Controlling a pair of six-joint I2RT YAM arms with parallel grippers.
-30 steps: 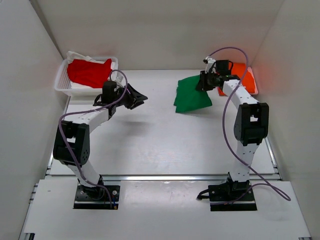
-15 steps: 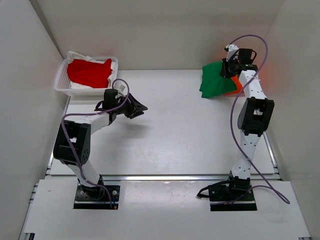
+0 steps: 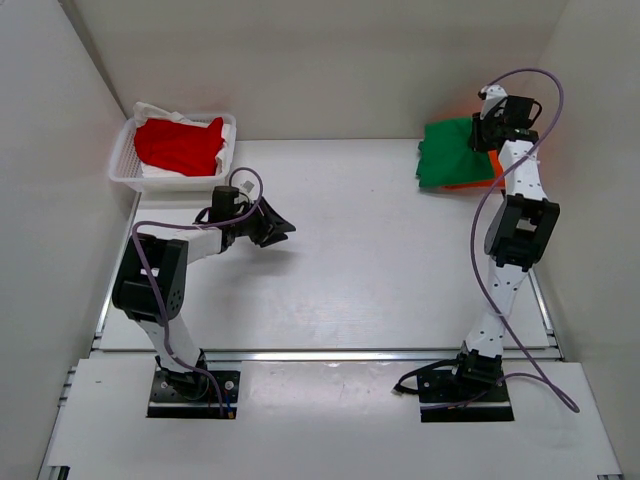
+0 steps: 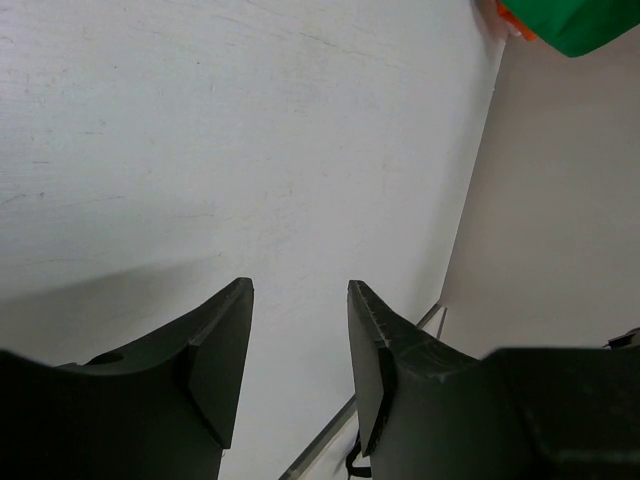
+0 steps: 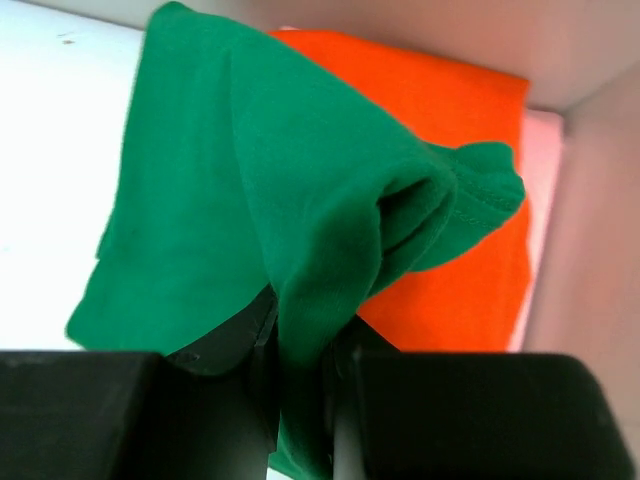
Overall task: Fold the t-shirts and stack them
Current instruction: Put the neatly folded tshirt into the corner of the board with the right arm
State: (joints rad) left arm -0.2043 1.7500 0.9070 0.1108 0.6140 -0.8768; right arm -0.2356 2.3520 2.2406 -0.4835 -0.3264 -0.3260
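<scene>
Nearest the arm bases, the left claw [image 3: 280, 228] hangs released over the white table [image 3: 350, 270] left of centre, its two dark fingers [image 4: 225, 350] spread apart above the surface. Farther back, in the far right corner, the right claw [image 3: 487, 135] is clenched on the green t-shirt [image 3: 455, 152]. The wrist view shows a bunched ridge of the bright green cloth [image 5: 250, 200] pinched between its fingers, with a stitched hem curling over at the right. The rest of this shirt spreads out smooth to the left. Under and behind it lies the orange t-shirt [image 5: 450, 130], flat, with only its edges showing from above. In the far left corner the red t-shirt [image 3: 180, 145] sits crumpled in the white mesh basket [image 3: 122, 172].
</scene>
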